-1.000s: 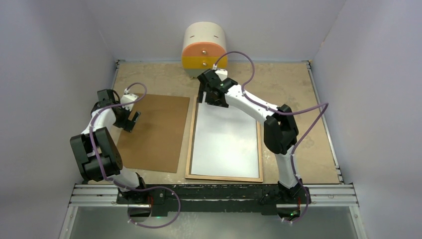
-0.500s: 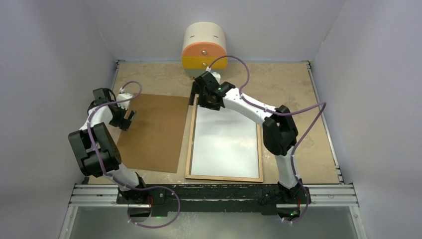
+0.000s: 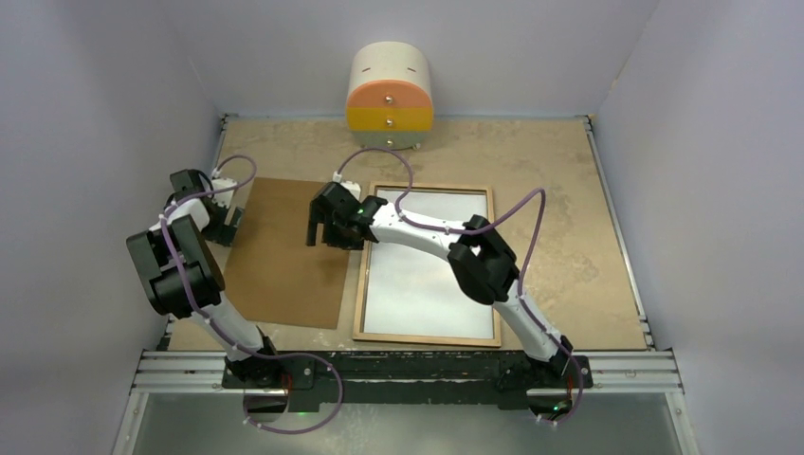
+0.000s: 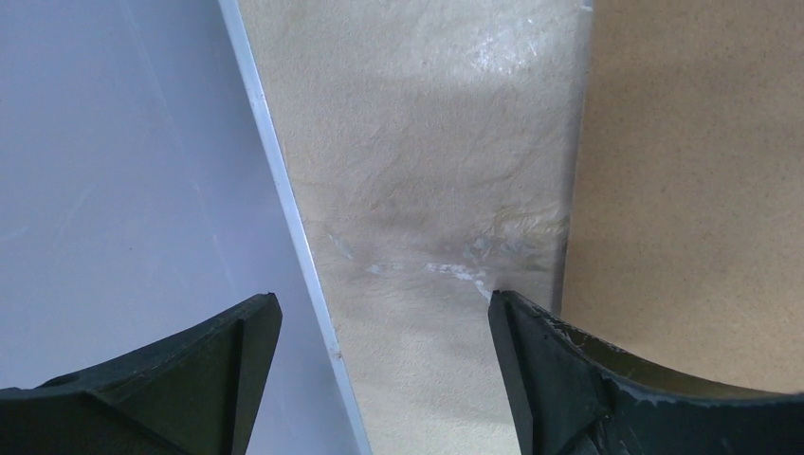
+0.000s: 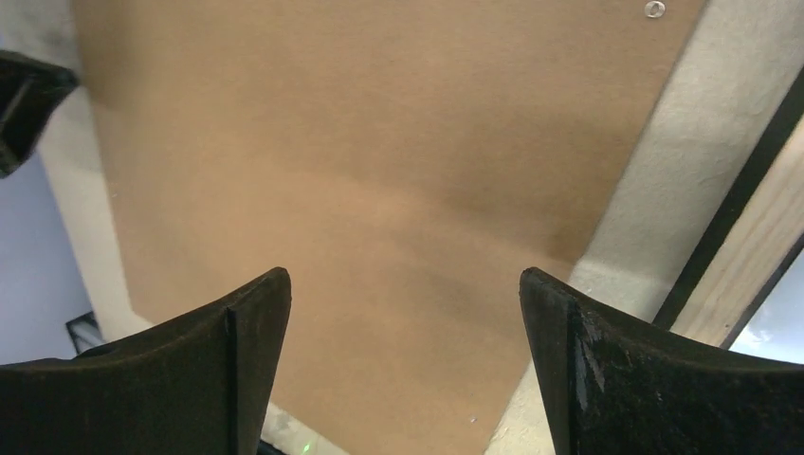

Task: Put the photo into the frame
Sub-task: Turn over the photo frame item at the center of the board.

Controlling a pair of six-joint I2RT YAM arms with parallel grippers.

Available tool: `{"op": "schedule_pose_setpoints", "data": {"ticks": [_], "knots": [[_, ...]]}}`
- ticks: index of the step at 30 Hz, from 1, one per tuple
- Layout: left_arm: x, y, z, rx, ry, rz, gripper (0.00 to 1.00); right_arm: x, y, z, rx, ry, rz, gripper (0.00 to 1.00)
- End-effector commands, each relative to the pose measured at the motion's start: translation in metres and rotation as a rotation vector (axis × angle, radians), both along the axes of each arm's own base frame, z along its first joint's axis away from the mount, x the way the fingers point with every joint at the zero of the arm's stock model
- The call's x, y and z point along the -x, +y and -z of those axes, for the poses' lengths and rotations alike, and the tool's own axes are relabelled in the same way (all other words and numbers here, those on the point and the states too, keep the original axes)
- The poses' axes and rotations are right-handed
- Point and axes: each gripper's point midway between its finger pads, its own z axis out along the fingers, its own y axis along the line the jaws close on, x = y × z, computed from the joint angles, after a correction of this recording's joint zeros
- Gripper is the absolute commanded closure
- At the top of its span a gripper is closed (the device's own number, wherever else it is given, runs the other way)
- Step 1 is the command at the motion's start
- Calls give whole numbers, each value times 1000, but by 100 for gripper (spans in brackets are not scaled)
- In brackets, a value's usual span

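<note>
From the top external view, the frame [image 3: 427, 339] lies flat on the table [image 3: 555, 190], wood-coloured back up. The photo [image 3: 422, 294] rests inside it with its white side up. The right gripper [image 3: 324, 235] hangs just left of the frame's far left corner, over the right edge of the brown backing board [image 3: 284, 270]. The left gripper [image 3: 228, 222] sits at the board's far left edge, well apart from the frame.

In the left wrist view, the left gripper [image 4: 381, 303] is spread wide and holds nothing. Bare table is between its fingers and the board [image 4: 692, 171] is to the right.

In the right wrist view, the right gripper [image 5: 403, 284] is likewise spread and empty above the board [image 5: 379, 142]. The frame's rim [image 5: 749, 256] runs along the right side.
</note>
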Motion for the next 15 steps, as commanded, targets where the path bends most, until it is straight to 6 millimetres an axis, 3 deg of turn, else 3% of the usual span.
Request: {"op": "schedule_pose_setpoints", "data": {"ticks": [1,8,15], "knots": [[3,2,14,3,-3,-44,15,-16,-16,-10,8,-16,107,9],[13,-11,33,62,29,-34,16,-11,-34,17,85,9,138,9],[26,-61,44,228,70,63,17,-5,-36,39,92,58,167,9]]}}
